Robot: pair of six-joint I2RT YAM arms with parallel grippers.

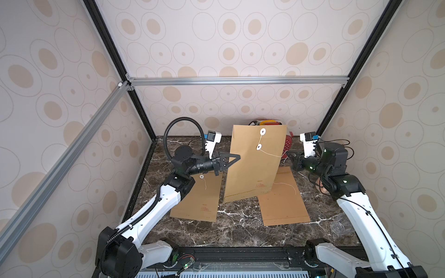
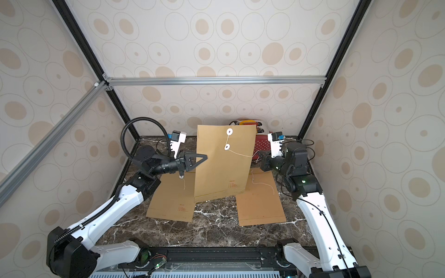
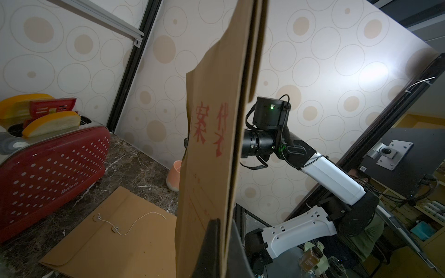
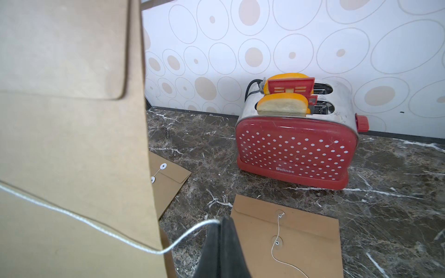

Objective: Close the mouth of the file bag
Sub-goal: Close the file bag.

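A brown paper file bag (image 1: 252, 168) (image 2: 221, 168) stands upright mid-table, flap folded down, in both top views. My left gripper (image 1: 237, 157) (image 2: 204, 157) (image 3: 225, 223) is shut on the bag's left edge and holds it up. A white string (image 1: 272, 154) (image 4: 96, 226) links the flap's upper disc (image 1: 262, 131) to the lower disc (image 1: 259, 146), then runs right to my right gripper (image 1: 289, 154) (image 2: 259, 154) (image 4: 220, 220), which is shut on the string's end beside the bag's right edge.
Two more file bags lie flat on the dark marble table, one front left (image 1: 199, 199) and one front right (image 1: 284, 202). A red toaster (image 4: 296, 146) with toy bread stands at the back. A pink cup (image 3: 174, 175) sits near the right wall.
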